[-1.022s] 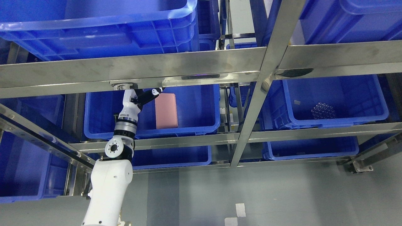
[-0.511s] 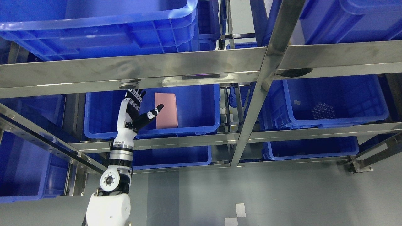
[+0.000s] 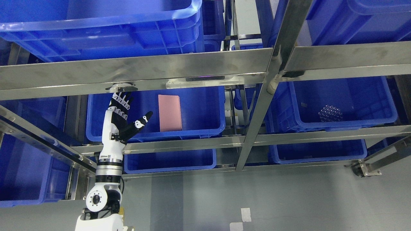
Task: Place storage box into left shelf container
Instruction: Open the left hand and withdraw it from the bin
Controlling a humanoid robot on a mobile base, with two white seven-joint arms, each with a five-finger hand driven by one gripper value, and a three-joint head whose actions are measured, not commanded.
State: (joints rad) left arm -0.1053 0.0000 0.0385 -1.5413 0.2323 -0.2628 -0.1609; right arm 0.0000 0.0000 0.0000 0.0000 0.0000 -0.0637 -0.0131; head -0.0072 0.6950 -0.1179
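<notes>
We see a stainless steel shelf rack holding blue plastic bins. In its left middle bay sits the blue plastic shelf container, and the flat pink rectangular storage box lies inside it. Our white-and-black left hand is raised beside the container's front, fingers spread and thumb out, grasping nothing. No writing is legible to us.

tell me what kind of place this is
Most likely a warehouse or factory storeroom. A stainless steel rack holds rows of blue plastic bins on several tiers above a grey floor. One bin holds a pink storage box, with the robot's left hand open beside it.
</notes>
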